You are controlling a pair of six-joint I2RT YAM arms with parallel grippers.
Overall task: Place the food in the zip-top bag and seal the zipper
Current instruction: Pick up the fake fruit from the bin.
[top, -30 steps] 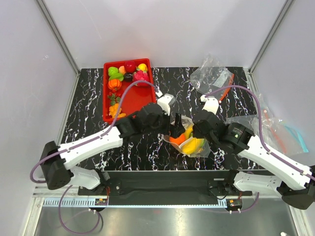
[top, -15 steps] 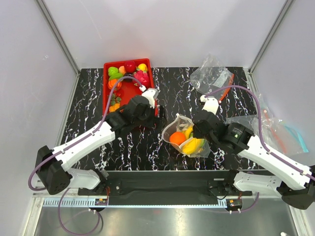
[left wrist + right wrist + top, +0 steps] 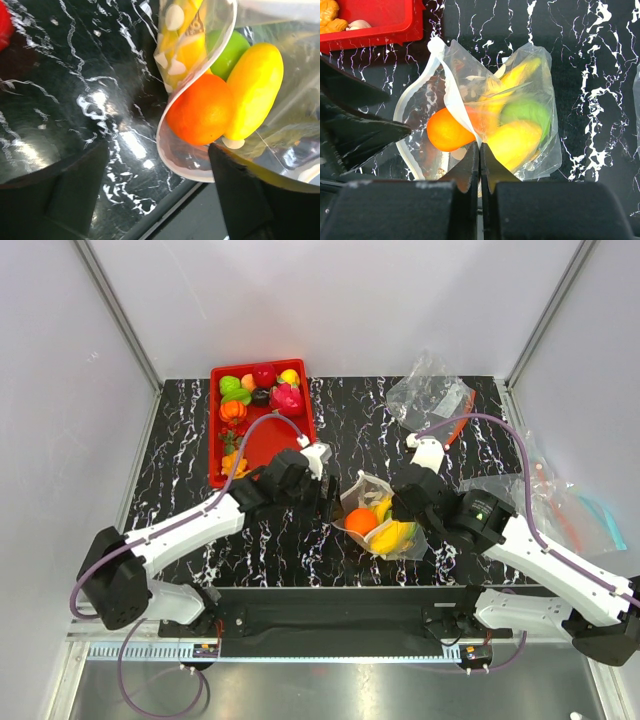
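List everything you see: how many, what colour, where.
zip-top bag: one, clear with white dots, table centre
orange: one, orange, at the bag's mouth
yellow oval fruit: one, yellow, in the bag
green apple: one, green, in the bag
banana bunch: one, yellow, in the bag
tray: one, red, far left
tray toys: several, mixed, in the tray
spare bags: several, clear, far right
table: one, black marbled
left gripper: one, black, open beside the bag
right gripper: one, black, shut on the bag
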